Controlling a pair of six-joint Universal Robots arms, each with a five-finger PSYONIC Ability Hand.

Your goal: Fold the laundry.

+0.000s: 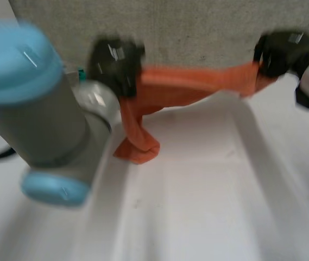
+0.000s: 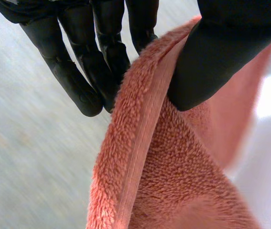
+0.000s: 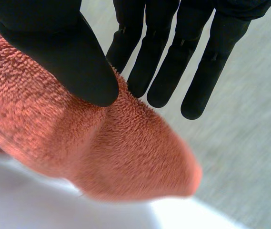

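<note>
In the head view, one orange towel [image 1: 187, 87] is stretched between two black hands at the far edge of the white surface [image 1: 197, 196]. The left hand [image 1: 116, 65] holds one end and the right hand [image 1: 279, 51] the other. Below the left hand a fold of the towel hangs down and its tip hangs above the surface. Beyond the far edge stands a grey speckled wall [image 1: 197, 27]. The left arm [image 1: 35, 109] stands large in the near corner, and the white surface spreads wide on the near side of the towel.

In the left wrist view, the left hand [image 2: 102, 62] pinches the towel [image 2: 173, 181] at its hemmed edge, thumb pressed against straight fingers.

In the right wrist view, the right hand [image 3: 64, 52] pinches the towel [image 3: 102, 143] near a corner, thumb on top and straight fingers behind.
</note>
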